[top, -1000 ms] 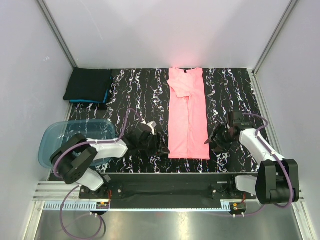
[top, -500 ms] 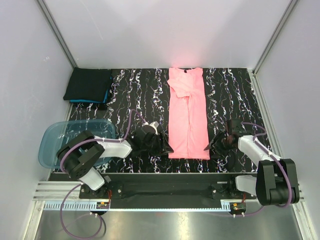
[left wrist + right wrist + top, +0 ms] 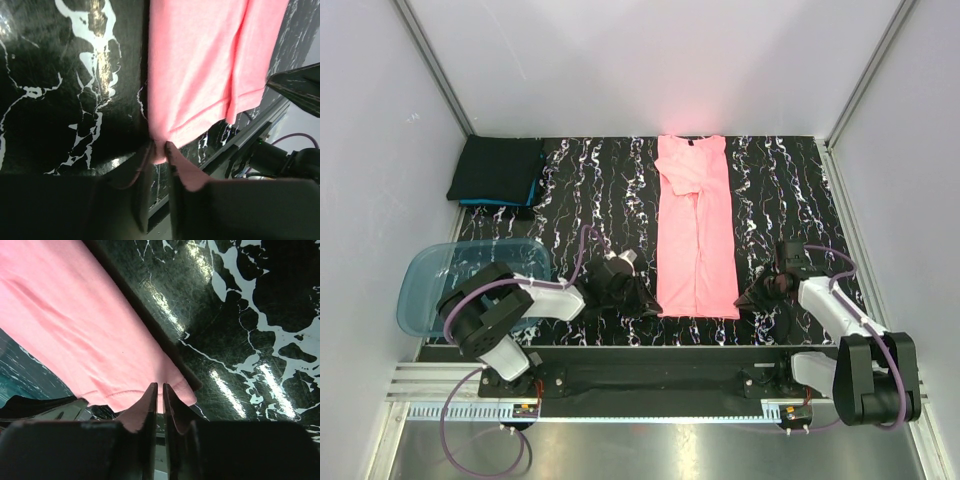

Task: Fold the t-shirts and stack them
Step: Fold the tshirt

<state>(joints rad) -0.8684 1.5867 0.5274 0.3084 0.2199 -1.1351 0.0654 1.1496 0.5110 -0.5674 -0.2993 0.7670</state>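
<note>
The salmon-pink t-shirt (image 3: 696, 235) lies flat on the black marbled table (image 3: 590, 190), folded into a long strip with its neck at the far edge. My left gripper (image 3: 648, 303) is at the near left corner of its hem. In the left wrist view, that gripper (image 3: 160, 150) is shut on the pink corner (image 3: 200, 75). My right gripper (image 3: 744, 300) is at the near right corner. The right wrist view shows it (image 3: 160, 390) shut on the hem (image 3: 100, 330). A folded black t-shirt (image 3: 500, 165) lies on a teal-blue one (image 3: 495, 202) at the far left corner.
A translucent blue plastic tub (image 3: 430, 285) stands at the near left, beside the left arm. White walls close in the table on three sides. A black rail (image 3: 660, 375) with the arm bases runs along the near edge.
Both grippers moved slightly at the pink t-shirt's near hem corners. Their jaws closed from open onto the cloth. The shirt has not moved.
</note>
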